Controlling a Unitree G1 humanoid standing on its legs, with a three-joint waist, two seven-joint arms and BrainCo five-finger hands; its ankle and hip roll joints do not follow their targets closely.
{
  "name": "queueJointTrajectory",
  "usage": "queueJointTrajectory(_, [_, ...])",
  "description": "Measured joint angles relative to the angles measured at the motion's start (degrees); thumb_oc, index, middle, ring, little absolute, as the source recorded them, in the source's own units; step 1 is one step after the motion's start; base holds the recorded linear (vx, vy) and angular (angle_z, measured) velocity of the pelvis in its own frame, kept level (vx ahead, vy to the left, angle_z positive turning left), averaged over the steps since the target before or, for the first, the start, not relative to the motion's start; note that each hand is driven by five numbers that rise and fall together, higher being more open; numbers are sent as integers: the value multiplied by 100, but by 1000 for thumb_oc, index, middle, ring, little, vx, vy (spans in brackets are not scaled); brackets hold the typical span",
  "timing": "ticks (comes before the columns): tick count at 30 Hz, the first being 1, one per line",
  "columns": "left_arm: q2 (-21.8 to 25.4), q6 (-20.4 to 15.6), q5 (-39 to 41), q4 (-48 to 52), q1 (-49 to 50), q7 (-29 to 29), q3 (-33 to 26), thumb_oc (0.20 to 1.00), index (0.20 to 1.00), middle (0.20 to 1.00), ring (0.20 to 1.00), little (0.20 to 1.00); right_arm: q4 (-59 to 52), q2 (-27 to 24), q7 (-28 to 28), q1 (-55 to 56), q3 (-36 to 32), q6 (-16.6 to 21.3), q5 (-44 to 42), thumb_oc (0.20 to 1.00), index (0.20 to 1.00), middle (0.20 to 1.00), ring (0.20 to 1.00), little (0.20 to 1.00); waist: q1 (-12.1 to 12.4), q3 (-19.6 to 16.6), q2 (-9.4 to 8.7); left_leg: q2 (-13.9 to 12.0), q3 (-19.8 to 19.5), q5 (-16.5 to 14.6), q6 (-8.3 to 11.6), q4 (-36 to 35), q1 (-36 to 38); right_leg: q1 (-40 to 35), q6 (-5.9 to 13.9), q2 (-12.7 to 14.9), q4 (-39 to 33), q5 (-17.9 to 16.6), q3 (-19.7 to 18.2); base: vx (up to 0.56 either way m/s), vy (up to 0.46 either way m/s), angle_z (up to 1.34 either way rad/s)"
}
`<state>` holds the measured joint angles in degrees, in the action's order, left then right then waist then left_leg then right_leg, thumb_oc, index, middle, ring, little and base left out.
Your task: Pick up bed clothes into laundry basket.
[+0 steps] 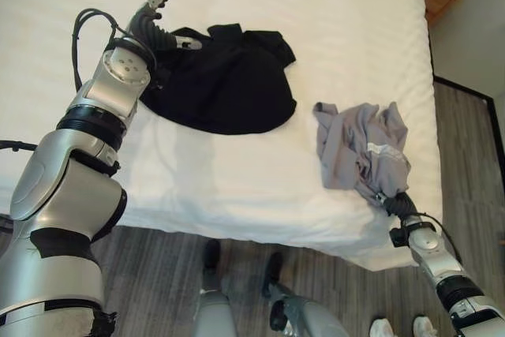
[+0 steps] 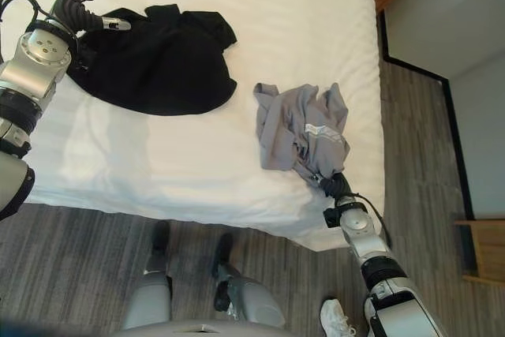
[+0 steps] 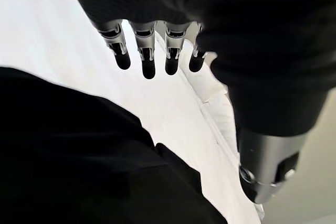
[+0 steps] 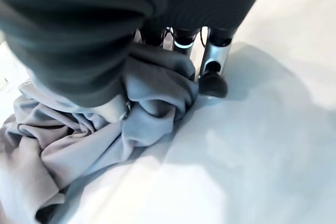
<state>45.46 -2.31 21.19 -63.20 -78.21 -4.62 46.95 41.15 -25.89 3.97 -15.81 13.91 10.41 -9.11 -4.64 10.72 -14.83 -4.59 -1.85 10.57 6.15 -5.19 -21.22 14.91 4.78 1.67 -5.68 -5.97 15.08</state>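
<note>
Grey cloth (image 4: 79, 150) is bunching round my right hand (image 4: 212, 77) at the near edge of the bed (image 1: 237, 179); my fingers are curling into its folds. My left hand (image 1: 150, 17) is hovering over the black garment (image 1: 225, 80) farther up the bed, fingers straight and apart. I think the shallow pinch could slip as I lift, dropping the cloth to the floor.

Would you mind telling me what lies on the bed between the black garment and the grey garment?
Only bare white sheet separates the black garment from the grey garment, in both eye views.
</note>
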Motion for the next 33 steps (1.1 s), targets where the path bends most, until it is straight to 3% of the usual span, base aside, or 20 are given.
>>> queueJointTrajectory(8, [-459,46,-1151,-244,173,-210,46,1000,1000,1000,1000,1000,-522,131,-63,29,111,26,-109,200,200,200,200,200,-291,-5,-195,-46,219,-40,-3,-1,-235,348,25,-35,0,-44,-228,-11,17,-14])
queueJointTrajectory(10, [-615,39,-1353,-295,485,-350,-263,1000,1000,1000,1000,1000,-529,197,-62,26,113,67,-127,200,200,200,200,200,-303,-10,-216,-57,271,-53,-14,-1,-228,359,31,-39,0,-51,-278,4,23,-12])
queueJointTrajectory(13, [-816,92,-1937,3,915,-588,-424,1000,1000,1000,1000,1000,-473,197,-63,36,116,81,-214,200,200,200,200,200,-283,63,-139,-83,266,-68,-17,-4,-148,285,43,-55,1,-51,-300,0,5,-1])
queueJointTrajectory(16, [-1241,253,-2506,45,1025,-644,-608,1000,1000,1000,1000,1000,-366,140,-62,76,119,80,-213,200,200,200,200,200,-201,80,-121,-84,253,-130,33,-5,-71,192,182,-61,-7,51,-300,-3,-6,5])
queueJointTrajectory(17, [-1327,262,-2672,57,1051,-644,-587,388,388,388,388,388,-356,114,-62,82,118,80,-213,200,200,200,200,200,-165,84,-115,-76,266,-135,38,-5,-58,186,196,-59,-21,61,-308,0,0,0])
queueJointTrajectory(18, [-1342,311,-2785,162,1100,-643,-445,253,253,253,253,253,-367,79,-62,94,118,80,-213,200,200,200,200,200,-136,88,-109,-74,270,-135,38,-5,-60,190,199,-57,-27,63,-308,0,0,0])
queueJointTrajectory(19, [-1345,315,-2972,395,1164,-640,-385,200,200,200,200,200,-366,39,-62,105,118,80,-212,200,200,200,200,200,-110,94,-101,-69,267,-134,37,-5,-61,186,202,-48,-27,65,-309,0,0,0])
queueJointTrajectory(25, [-1140,238,-3102,1595,1689,-615,-511,200,200,200,200,200,-386,-89,-62,159,111,82,-211,200,200,200,200,200,33,152,-25,-61,256,-116,12,-5,-30,145,169,-30,-3,42,-305,23,0,0])
queueJointTrajectory(26, [-960,149,-2886,2312,2371,-580,-1080,200,200,200,200,200,-387,-62,-63,149,102,81,-209,200,200,200,200,200,55,207,39,-55,266,-121,14,-9,121,-1,170,-20,-2,43,-309,108,13,0])
queueJointTrajectory(28, [-876,136,-2751,3021,3091,-550,-1351,200,200,200,200,200,-361,-74,-63,193,40,81,-202,200,200,200,200,200,77,317,191,-35,244,-159,5,-10,333,-232,230,4,-3,88,-287,165,36,6])
queueJointTrajectory(29, [-904,70,-2564,3514,3796,-430,-1756,200,200,200,200,200,-300,-70,-69,218,-94,75,-148,200,200,200,200,200,189,395,321,-13,240,-226,-4,-10,520,-427,278,29,-1,143,-267,127,38,5])
queueJointTrajectory(30, [-904,70,-2564,3514,3796,-430,-1756,200,200,200,200,200,-300,-70,-69,218,-94,75,-148,200,200,200,200,200,189,395,321,-13,240,-226,-4,-10,520,-427,278,29,-1,143,-267,95,38,7])
queueJointTrajectory(31, [-1399,-153,-2167,4182,5222,-255,-2471,200,200,200,200,200,-262,-205,-76,518,-310,67,21,200,200,200,200,200,316,414,561,11,242,-321,-3,-14,874,-780,269,58,-6,219,-256,89,44,24])
queueJointTrajectory(33, [-1508,-278,-1740,4576,6004,-166,-2734,200,200,200,200,200,-248,-260,-90,619,-576,55,33,200,200,200,200,200,479,404,716,83,128,-336,-3,-14,963,-919,213,113,-3,307,-203,146,47,21])
